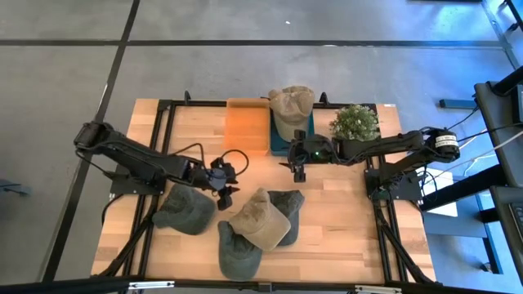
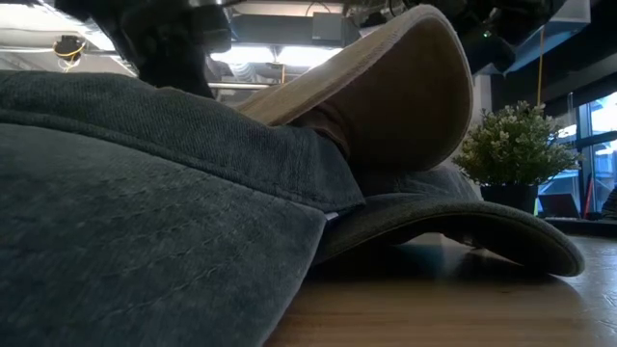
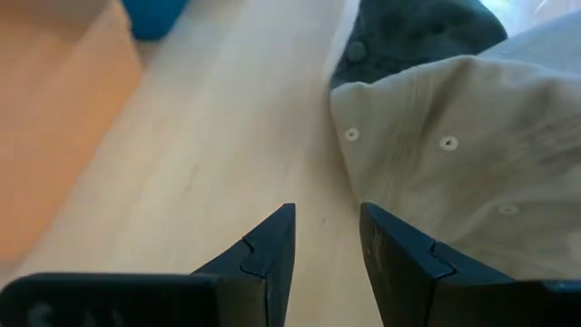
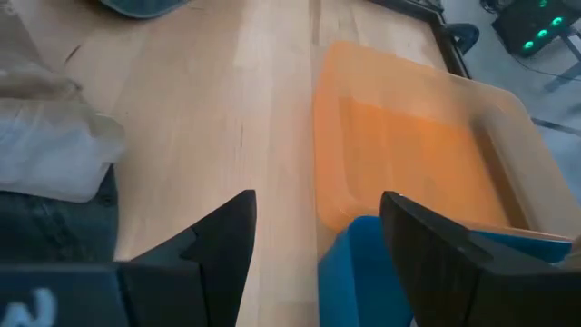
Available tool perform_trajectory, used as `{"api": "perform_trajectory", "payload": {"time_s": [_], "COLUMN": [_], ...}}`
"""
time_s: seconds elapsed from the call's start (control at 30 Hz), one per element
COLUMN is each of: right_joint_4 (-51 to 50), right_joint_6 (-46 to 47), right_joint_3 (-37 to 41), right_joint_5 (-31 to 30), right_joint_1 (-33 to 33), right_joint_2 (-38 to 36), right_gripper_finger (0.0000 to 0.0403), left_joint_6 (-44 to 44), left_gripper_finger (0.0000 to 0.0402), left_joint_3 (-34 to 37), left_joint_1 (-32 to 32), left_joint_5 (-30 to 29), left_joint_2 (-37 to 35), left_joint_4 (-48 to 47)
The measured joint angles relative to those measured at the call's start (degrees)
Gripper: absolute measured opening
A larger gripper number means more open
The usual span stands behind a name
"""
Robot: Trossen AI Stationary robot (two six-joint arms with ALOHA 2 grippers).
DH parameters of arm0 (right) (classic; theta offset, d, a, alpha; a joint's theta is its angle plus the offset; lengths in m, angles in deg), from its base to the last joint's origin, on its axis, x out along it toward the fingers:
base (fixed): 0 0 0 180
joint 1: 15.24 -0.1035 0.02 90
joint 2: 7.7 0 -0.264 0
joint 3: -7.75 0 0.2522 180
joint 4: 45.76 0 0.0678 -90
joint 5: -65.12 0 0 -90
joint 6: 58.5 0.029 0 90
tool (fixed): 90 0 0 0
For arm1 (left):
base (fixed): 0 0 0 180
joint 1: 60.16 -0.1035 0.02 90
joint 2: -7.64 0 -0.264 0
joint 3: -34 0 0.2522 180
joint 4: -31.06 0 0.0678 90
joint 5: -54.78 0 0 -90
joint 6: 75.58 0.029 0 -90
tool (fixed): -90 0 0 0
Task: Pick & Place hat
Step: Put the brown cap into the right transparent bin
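Observation:
Several caps lie on the wooden table: a dark green cap [image 1: 184, 210], a tan cap [image 1: 261, 217] resting on a dark cap [image 1: 288, 206] and a green cap [image 1: 237, 250]. Another tan cap [image 1: 292, 104] sits on the blue bin [image 1: 288, 144]. My left gripper [image 1: 229, 191] is open and empty just left of the tan cap [image 3: 454, 173], well above the table [image 3: 227, 136]. My right gripper [image 1: 299, 172] is open and empty in front of the blue bin [image 4: 363, 263], next to the orange bin [image 4: 418, 145].
An orange bin [image 1: 248, 124] stands at the back beside the blue bin. A potted plant [image 1: 355, 122] stands at the back right, close to my right arm. In the low view a dark cap [image 2: 145, 193] fills the foreground, with the tan cap [image 2: 405, 87] behind it.

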State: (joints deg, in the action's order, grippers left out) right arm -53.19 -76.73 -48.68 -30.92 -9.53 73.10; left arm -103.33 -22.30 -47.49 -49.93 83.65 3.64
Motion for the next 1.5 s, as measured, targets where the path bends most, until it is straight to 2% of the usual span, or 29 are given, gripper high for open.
{"api": "perform_trajectory", "payload": {"time_s": [0.23, 0.47, 0.67, 0.87, 1.0, 1.17, 1.33, 1.5], "right_joint_4": [0.37, 0.41, 0.36, 0.33, 0.33, 0.24, 0.22, 0.25], "right_joint_6": [0.01, 0.01, -0.03, -0.03, -0.12, -0.18, -0.20, 0.26], "right_joint_3": [0.00, 0.00, 0.00, 0.00, 0.00, 0.00, 0.00, 0.00], "right_joint_5": [0.00, 0.00, 0.01, 0.02, 0.02, 0.02, 0.02, 0.02], "right_joint_1": [0.04, 0.04, 0.04, 0.04, 0.04, 0.04, 0.04, 0.04], "right_joint_2": [0.02, 0.04, 0.04, 0.05, 0.07, 0.07, 0.07, 0.07], "right_gripper_finger": [0.0236, 0.0236, 0.0236, 0.0236, 0.0236, 0.0236, 0.0236, 0.0236], "left_joint_6": [1.84, -0.42, -0.46, 0.68, 5.92, 12.55, 14.19, 17.64], "left_gripper_finger": [0.0120, 0.0120, 0.0120, 0.0120, 0.0117, 0.0083, 0.0015, 0.0002], "left_joint_3": [0.00, 0.02, 0.04, -0.61, -0.61, -0.44, -0.32, -0.52], "left_joint_1": [-0.33, -0.55, -0.87, -1.03, -0.93, -0.83, -0.95, -1.09], "left_joint_5": [4.59, 6.32, 12.18, 10.53, 8.16, 4.07, 2.84, 3.20], "left_joint_2": [8.41, 15.73, 23.25, 27.64, 27.89, 27.76, 27.76, 26.04], "left_joint_4": [9.73, 12.31, 19.86, 21.17, 21.13, 20.74, 20.78, 20.09]}}
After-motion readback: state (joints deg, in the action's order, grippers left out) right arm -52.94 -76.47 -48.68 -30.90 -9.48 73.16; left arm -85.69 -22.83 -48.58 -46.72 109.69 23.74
